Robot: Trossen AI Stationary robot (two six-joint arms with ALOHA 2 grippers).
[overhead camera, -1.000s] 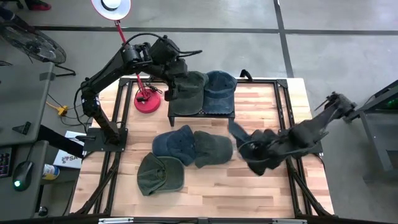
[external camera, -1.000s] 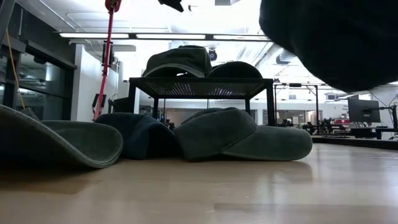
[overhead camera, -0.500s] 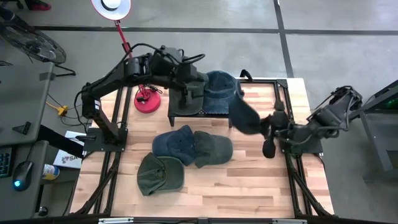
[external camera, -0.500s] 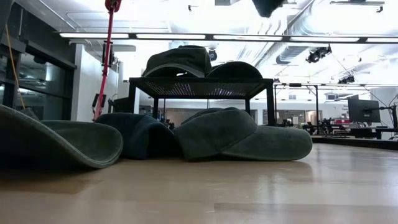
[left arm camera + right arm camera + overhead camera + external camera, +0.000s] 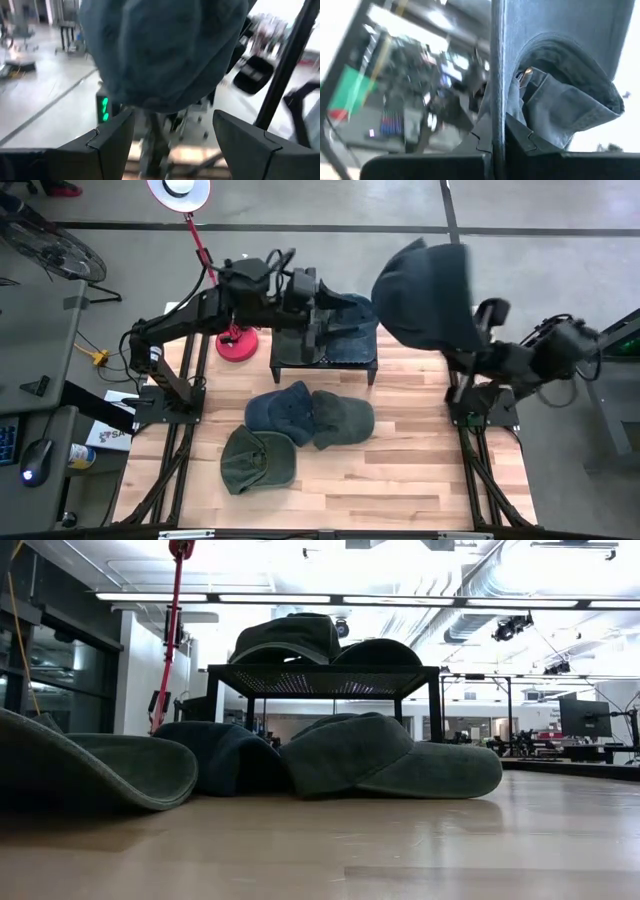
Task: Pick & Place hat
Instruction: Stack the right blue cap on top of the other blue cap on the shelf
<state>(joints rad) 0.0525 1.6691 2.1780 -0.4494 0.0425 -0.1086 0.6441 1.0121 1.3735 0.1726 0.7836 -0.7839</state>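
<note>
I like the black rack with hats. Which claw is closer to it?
Left. The left claw hangs open right over the black rack; the right claw holds a blue hat off beside it.

A red lamp (image 5: 236,340) stands beside the black rack (image 5: 322,361).

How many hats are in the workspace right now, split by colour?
Dark blue denim caps: 3, one held aloft, one on the black metal rack, one on the wooden table
Olive green fabric caps: 3, one on the rack, two on the table
Total: 6
</note>
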